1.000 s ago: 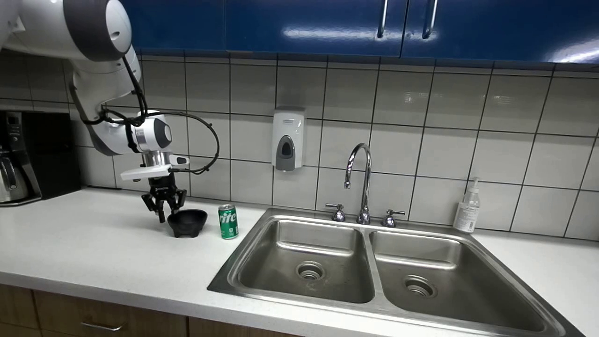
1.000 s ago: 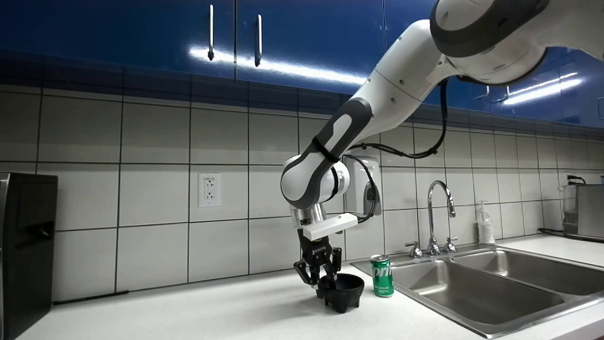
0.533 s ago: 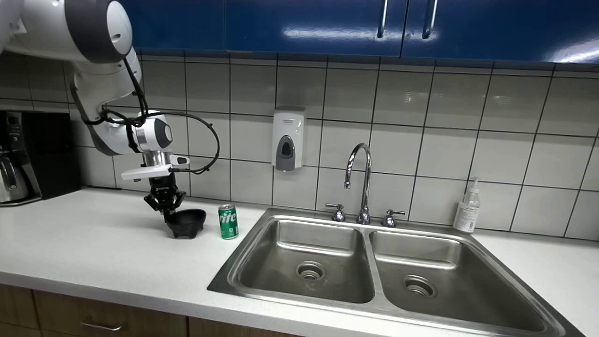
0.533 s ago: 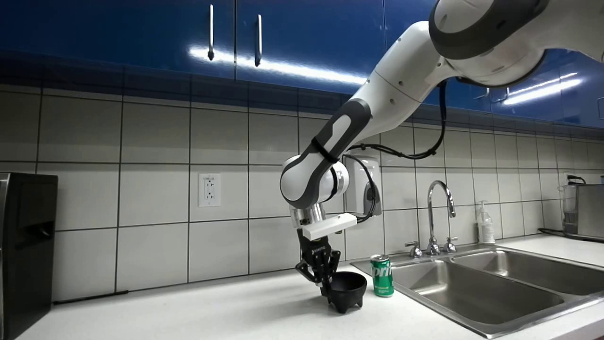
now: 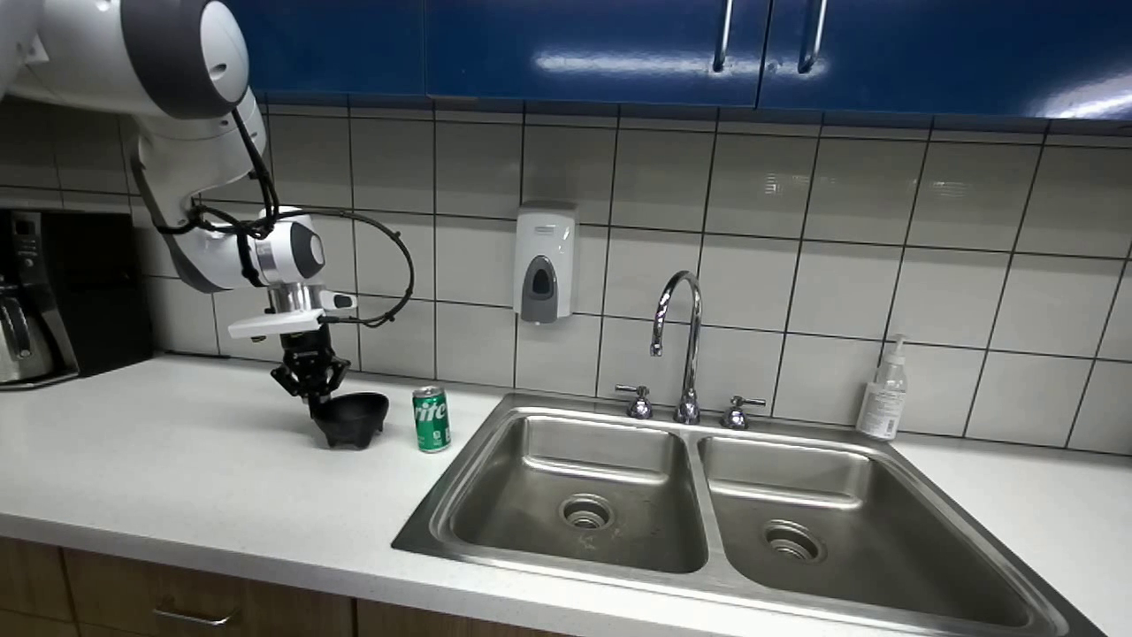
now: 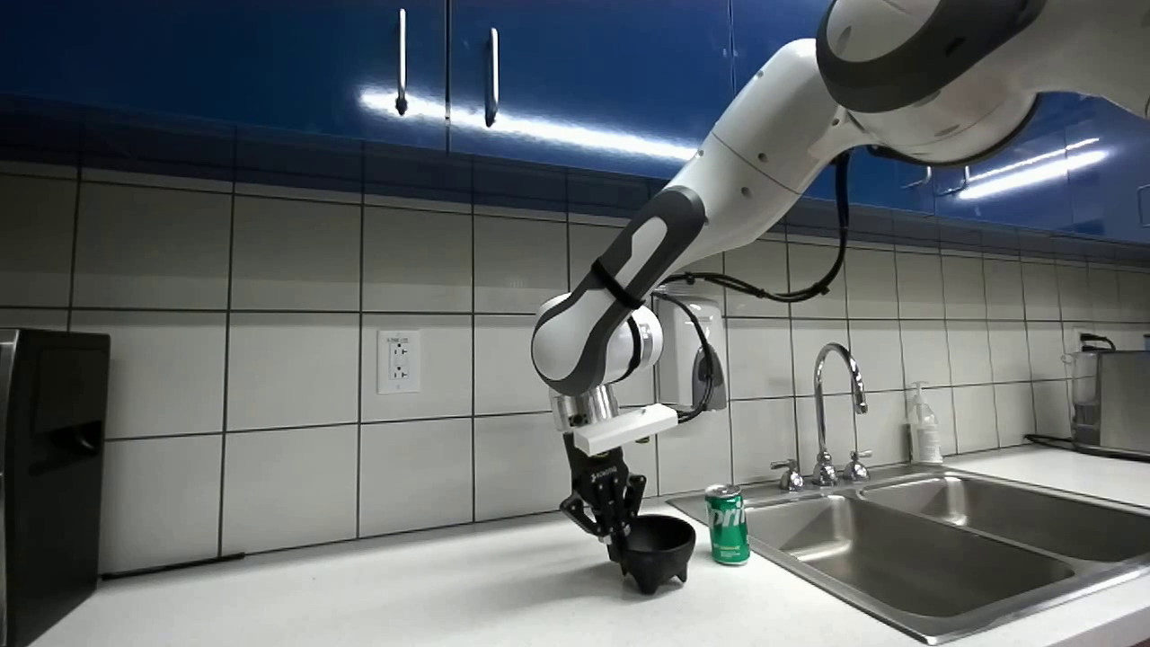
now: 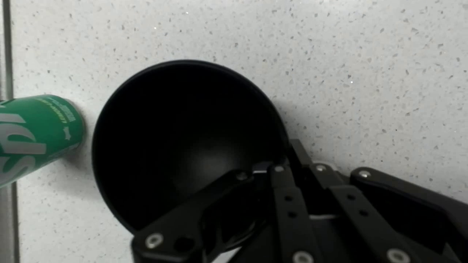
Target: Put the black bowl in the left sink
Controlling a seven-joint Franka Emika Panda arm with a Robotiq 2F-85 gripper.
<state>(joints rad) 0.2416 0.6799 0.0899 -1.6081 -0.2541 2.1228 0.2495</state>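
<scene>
countertop (image 5: pixel 203 478) below, fingers (image 7: pixel 299 153) pinch rim of black bowl (image 6: pixel 660 559).

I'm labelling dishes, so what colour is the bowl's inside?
Black; the bowl's inside shows best in the wrist view.

The white bench (image 5: pixel 203 460), finely flecked with grey in the wrist view, carried a stainless-steel double sink (image 5: pixel 710 513) let into its top. A small round black bowl (image 6: pixel 660 555) was right way up, its stubby feet on or barely above the bench; which of the two could not be told. Near it, on the sink side and apart from it, a green metal soda can (image 5: pixel 432 423) stood upright. Well away on the bowl's other side stood a black boxy coffee maker (image 5: pixel 102 283). In an exterior view a grey boxy appliance (image 6: pixel 1114 400), cut by the frame, stood beyond the sink.
</scene>
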